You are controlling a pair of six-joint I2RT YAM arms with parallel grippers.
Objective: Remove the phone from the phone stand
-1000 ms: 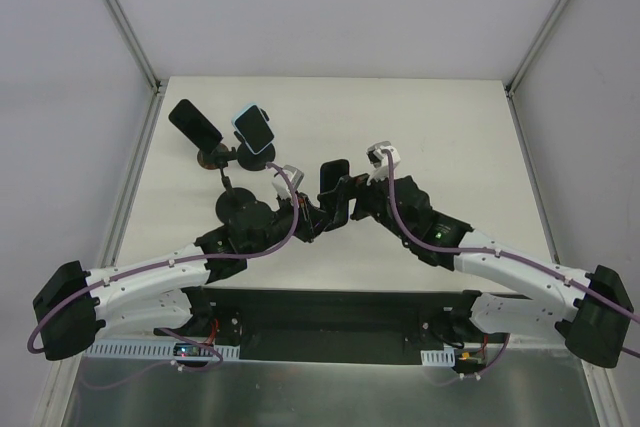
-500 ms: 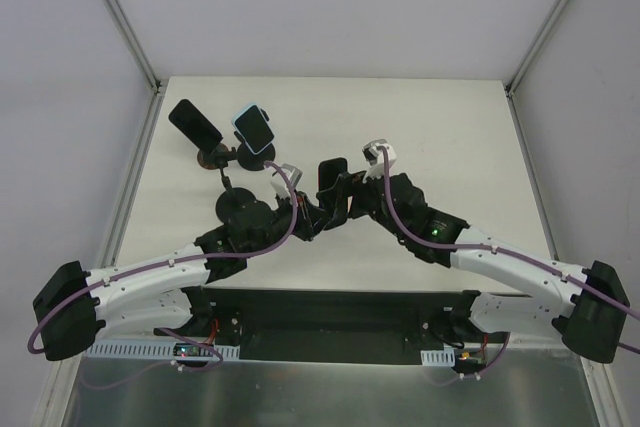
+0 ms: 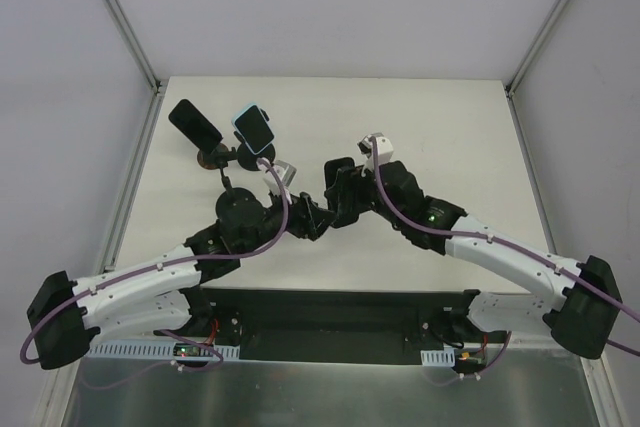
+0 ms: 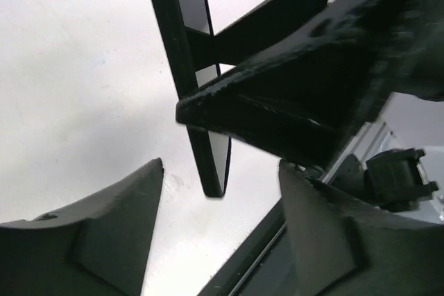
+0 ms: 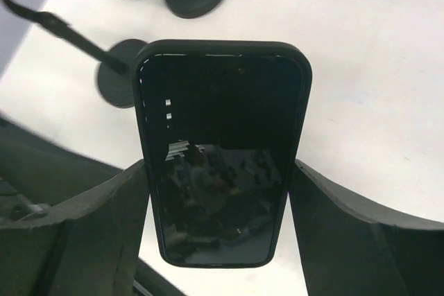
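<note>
**A:** What's the left gripper (image 4: 220,171) doing?

**B:** Its jaws stand apart and hold nothing. The phone (image 5: 223,123) shows edge-on just ahead of its fingertips, in line with the gap and touching neither finger.

**A:** So who has the phone?

**B:** The right gripper (image 5: 220,169). Its fingers are clamped on the phone's two long edges, with the screen facing its wrist. The phone is in the air between the two grippers. The stand (image 5: 116,81) sits beyond the right gripper, off to its left and apart from the phone.

**A:** Which step is this?

**B:** I'd say the phone is already off the stand and only the right gripper carries it. Next, the left gripper should back straight away without clipping the phone's end. Then the right gripper can lower the phone flat onto the table (image 3: 450,127) and let go.
</note>
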